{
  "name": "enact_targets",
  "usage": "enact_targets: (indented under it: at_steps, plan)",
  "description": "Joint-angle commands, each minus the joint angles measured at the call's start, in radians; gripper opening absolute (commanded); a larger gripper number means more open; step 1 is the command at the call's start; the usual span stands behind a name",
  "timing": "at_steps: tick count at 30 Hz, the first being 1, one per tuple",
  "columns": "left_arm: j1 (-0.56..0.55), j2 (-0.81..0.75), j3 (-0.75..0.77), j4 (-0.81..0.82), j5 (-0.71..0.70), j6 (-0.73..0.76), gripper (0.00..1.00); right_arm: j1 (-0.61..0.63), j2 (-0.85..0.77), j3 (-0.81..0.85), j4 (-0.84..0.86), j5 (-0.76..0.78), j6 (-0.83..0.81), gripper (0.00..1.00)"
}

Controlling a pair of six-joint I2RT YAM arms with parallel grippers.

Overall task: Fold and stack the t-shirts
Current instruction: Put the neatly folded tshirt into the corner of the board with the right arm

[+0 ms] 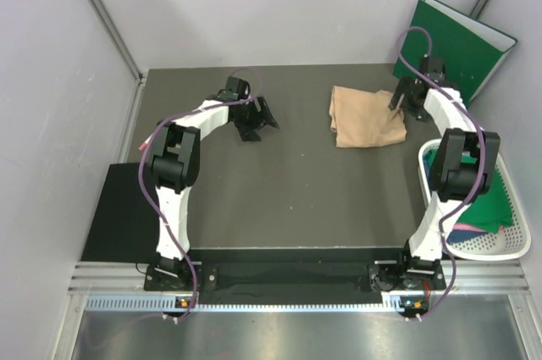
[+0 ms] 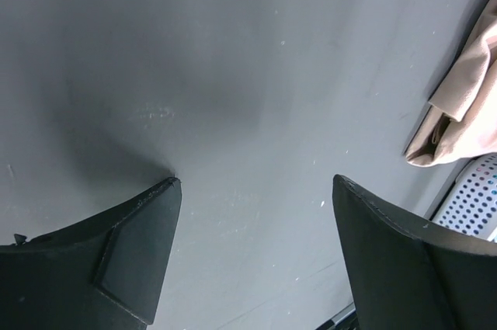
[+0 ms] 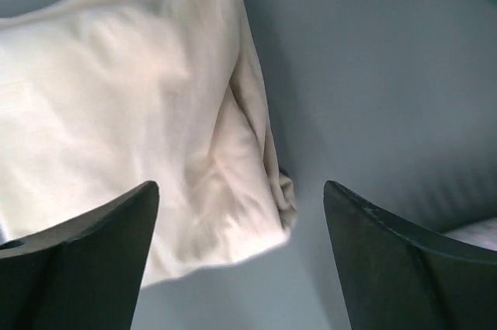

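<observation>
A pale peach-beige t-shirt (image 1: 364,117) lies folded into a small rectangle on the dark table, right of centre toward the back. My right gripper (image 1: 398,108) hovers at its right edge, open, nothing between its fingers; in the right wrist view the folded t-shirt (image 3: 147,120) lies below with its corner between the jaws. My left gripper (image 1: 258,119) stands open over bare table at the back left, well apart from the shirt. A corner of the t-shirt (image 2: 466,105) shows at the right edge of the left wrist view. Dark green cloth (image 1: 495,207) fills the basket.
A white perforated laundry basket (image 1: 487,246) stands at the table's right edge beside the right arm. A stiff dark green folder (image 1: 461,42) leans against the back right wall. A black mat (image 1: 114,216) lies off the table's left side.
</observation>
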Motion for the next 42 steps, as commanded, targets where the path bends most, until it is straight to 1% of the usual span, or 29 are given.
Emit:
enact_targets:
  at_steps: [1,2,4,5,6,7,8,9,10,11,12,14,18,20,23,26,33,42]
  plan:
    - [0.002,-0.017,-0.054,-0.063,-0.056,0.043,0.84,0.05,-0.189,0.064,-0.002,0.106,-0.053,0.89]
    - [0.002,-0.023,-0.058,-0.064,-0.056,0.044,0.84,0.082,-0.219,0.063,0.017,0.097,-0.061,0.93]
    - [0.002,-0.028,-0.072,-0.064,-0.056,0.046,0.84,0.127,-0.229,0.069,0.027,0.054,-0.081,0.93]
    - [0.002,-0.032,-0.074,-0.064,-0.056,0.047,0.84,0.177,-0.212,0.076,0.027,0.035,-0.088,0.9]
    - [0.002,-0.034,-0.078,-0.065,-0.056,0.049,0.84,0.199,-0.195,0.102,0.018,0.015,-0.094,0.86]
    - [0.002,-0.037,-0.08,-0.067,-0.058,0.052,0.84,0.219,-0.172,0.116,0.015,-0.04,-0.096,0.76]
    - [0.002,-0.038,-0.081,-0.071,-0.061,0.055,0.84,0.249,-0.119,0.132,0.015,-0.086,-0.095,0.38]
    - [0.002,-0.038,-0.078,-0.074,-0.062,0.056,0.84,0.262,-0.088,0.167,0.002,-0.12,-0.09,0.15]
    - [0.004,-0.042,-0.077,-0.086,-0.065,0.063,0.84,0.276,-0.056,0.188,-0.003,-0.162,-0.076,0.0]
    - [0.004,-0.042,-0.075,-0.094,-0.071,0.067,0.84,0.302,0.008,0.21,-0.012,-0.187,-0.075,0.0]
    - [0.004,-0.046,-0.072,-0.1,-0.076,0.07,0.84,0.315,0.042,0.262,-0.023,-0.206,-0.076,0.0]
    - [0.005,-0.058,-0.072,-0.116,-0.085,0.078,0.84,0.354,0.128,0.311,-0.054,-0.216,-0.07,0.0]
    - [0.014,-0.081,-0.089,-0.129,-0.101,0.086,0.85,0.397,0.237,0.427,-0.106,-0.215,-0.076,0.0]
    - [0.014,-0.094,-0.089,-0.136,-0.108,0.09,0.84,0.406,0.28,0.448,-0.13,-0.206,-0.081,0.0]
    - [0.014,-0.114,-0.09,-0.145,-0.119,0.095,0.85,0.409,0.305,0.446,-0.137,-0.207,-0.087,0.0]
    - [0.017,-0.126,-0.093,-0.145,-0.122,0.095,0.85,0.409,0.316,0.42,-0.14,-0.177,-0.091,0.0]
    - [0.016,-0.127,-0.101,-0.14,-0.119,0.083,0.85,0.4,0.333,0.385,-0.164,-0.045,-0.098,0.0]
    - [0.016,-0.144,-0.13,-0.131,-0.127,0.078,0.85,0.34,0.343,0.336,-0.167,0.064,-0.117,0.0]
